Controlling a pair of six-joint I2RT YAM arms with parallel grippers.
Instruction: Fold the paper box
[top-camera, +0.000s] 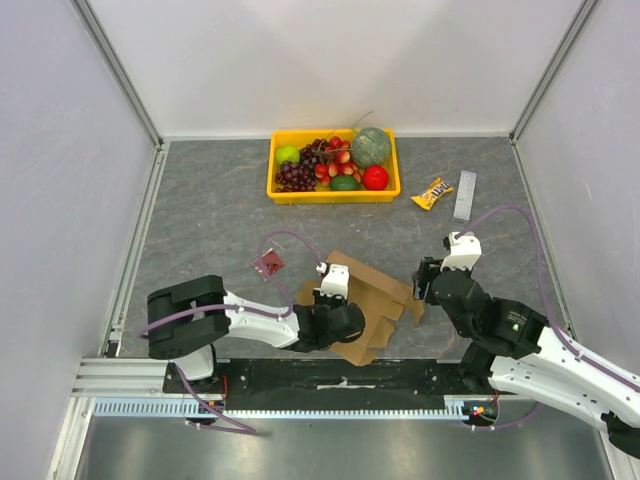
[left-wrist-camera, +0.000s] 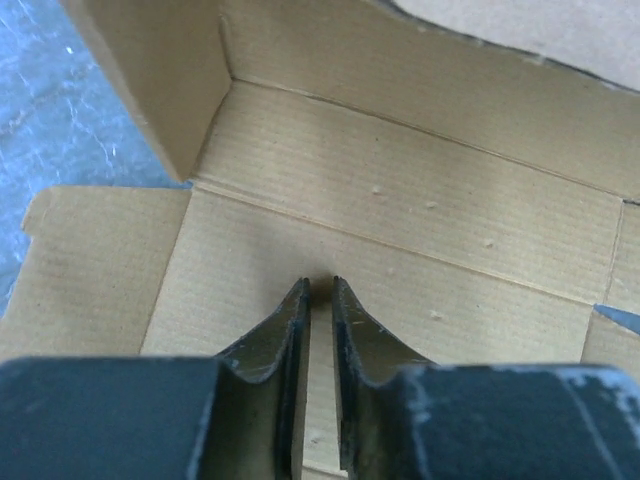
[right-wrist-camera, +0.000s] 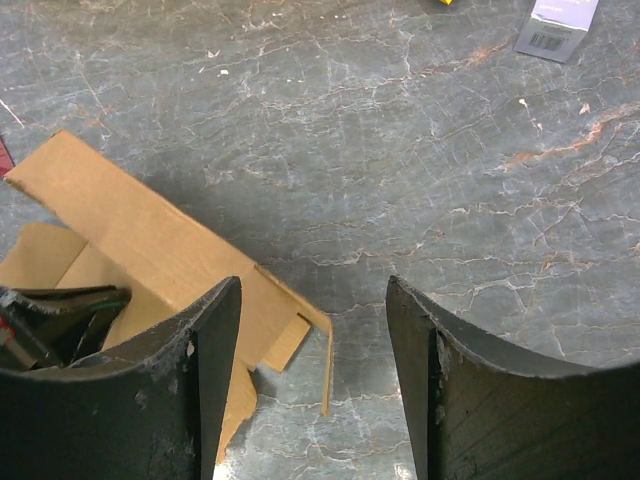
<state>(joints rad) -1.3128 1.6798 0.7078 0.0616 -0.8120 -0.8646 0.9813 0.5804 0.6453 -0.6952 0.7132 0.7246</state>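
Observation:
The paper box (top-camera: 372, 296) is a brown cardboard sheet lying partly folded near the table's front edge, between the two arms. My left gripper (top-camera: 343, 318) points down into it. In the left wrist view its fingertips rest on the inner floor panel (left-wrist-camera: 400, 200), with one side wall raised at the upper left. The left gripper (left-wrist-camera: 320, 282) shows only a narrow gap, with bare cardboard seen through it and nothing pinched. My right gripper (top-camera: 428, 281) hovers just right of the box. In its own view the right gripper (right-wrist-camera: 313, 283) stands wide open over the table, with the box's corner flap (right-wrist-camera: 130, 230) showing between its fingers.
A yellow tray (top-camera: 280, 192) full of fruit stands at the back centre. A small dark-red packet (top-camera: 268, 264) lies left of the box. A yellow snack packet (top-camera: 432, 193) and a grey strip (top-camera: 466, 195) lie at the back right. White walls enclose the table.

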